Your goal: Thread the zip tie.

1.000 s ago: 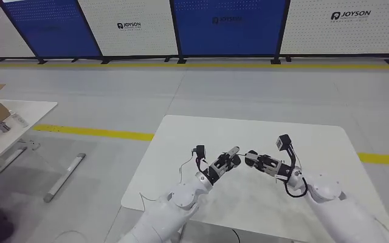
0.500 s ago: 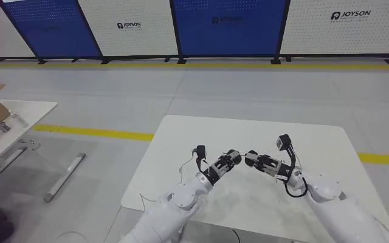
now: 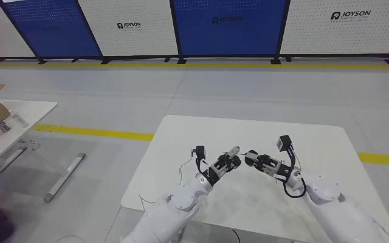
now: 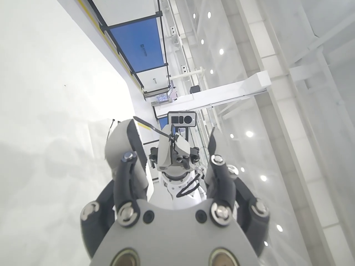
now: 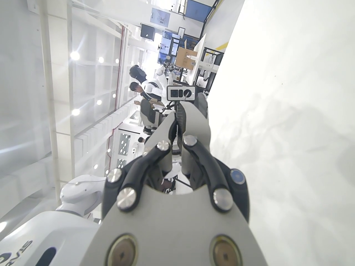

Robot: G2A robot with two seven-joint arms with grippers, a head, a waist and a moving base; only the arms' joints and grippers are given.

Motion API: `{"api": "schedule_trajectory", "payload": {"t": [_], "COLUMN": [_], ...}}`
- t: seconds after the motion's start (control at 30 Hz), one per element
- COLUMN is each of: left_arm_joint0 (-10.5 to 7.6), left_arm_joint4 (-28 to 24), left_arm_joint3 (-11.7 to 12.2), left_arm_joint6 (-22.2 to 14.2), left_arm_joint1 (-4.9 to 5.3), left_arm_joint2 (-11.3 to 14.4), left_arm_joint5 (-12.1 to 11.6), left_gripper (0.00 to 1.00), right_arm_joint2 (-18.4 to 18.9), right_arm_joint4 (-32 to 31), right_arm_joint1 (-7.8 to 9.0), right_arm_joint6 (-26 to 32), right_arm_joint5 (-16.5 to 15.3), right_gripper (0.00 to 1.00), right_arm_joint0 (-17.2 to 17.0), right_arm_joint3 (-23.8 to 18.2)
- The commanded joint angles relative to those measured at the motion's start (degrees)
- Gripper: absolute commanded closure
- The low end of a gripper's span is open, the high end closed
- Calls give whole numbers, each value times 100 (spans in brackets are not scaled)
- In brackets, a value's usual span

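**Two grippers meeting tip to tip over a white table, zip tie held on the right**

Background: a wall of blue and white panels (image 3: 228,24) closes off a grey floor crossed by a yellow line (image 3: 91,130). At the far left stands the corner of a second table (image 3: 24,118), and a pale bar (image 3: 64,177) lies on the floor near it. The work table (image 3: 304,136) is white with rounded corners.

Left: the left gripper (image 3: 231,155) is raised above the near half of the table and points toward the other arm. In its wrist view the left gripper (image 4: 170,131) has its fingers (image 4: 130,139) spread wide apart and grasps nothing.

Centre: the zip tie (image 4: 149,126) is a thin dark strip. It sticks out slantwise from the tip of the opposite gripper, and its free end points toward the table-side finger of the left gripper. The zip tie is clear of the table surface. Whether its end lies between the spread fingers or short of them cannot be told.

Right: the right gripper (image 3: 250,157) faces the left one, with their tips just beside each other. Seen head-on from the left wrist, the right gripper (image 4: 172,141) has its fingers pressed together on the base of the strip. In its own wrist view the right gripper (image 5: 180,112) likewise has its fingers clenched, with no gap between them.
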Motion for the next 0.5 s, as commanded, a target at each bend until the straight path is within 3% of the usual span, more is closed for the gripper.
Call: {"api": "schedule_trajectory", "payload": {"t": [0.0, 0.03, 0.07, 0.47], "left_arm_joint0": [12, 18, 20, -11], "left_arm_joint4": [20, 31, 37, 107], "left_arm_joint3": [-7, -6, -5, 107], "left_arm_joint6": [-2, 0, -1, 63], "left_arm_joint1": [-4, -8, -11, -65], "left_arm_joint2": [-10, -16, -20, -31], "left_arm_joint5": [0, 0, 0, 0], "left_gripper": [73, 93, 100, 100], "right_arm_joint2": [27, 45, 60, 229], "right_arm_joint4": [-16, -30, -39, -135], "right_arm_joint1": [-8, -15, -19, -76], "right_arm_joint6": [4, 9, 14, 136], "right_arm_joint5": [9, 13, 15, 129], "right_gripper": [100, 100, 100, 100], "right_arm_joint0": [-14, -24, -32, -114], "right_arm_joint3": [-5, -8, -10, -30]}}
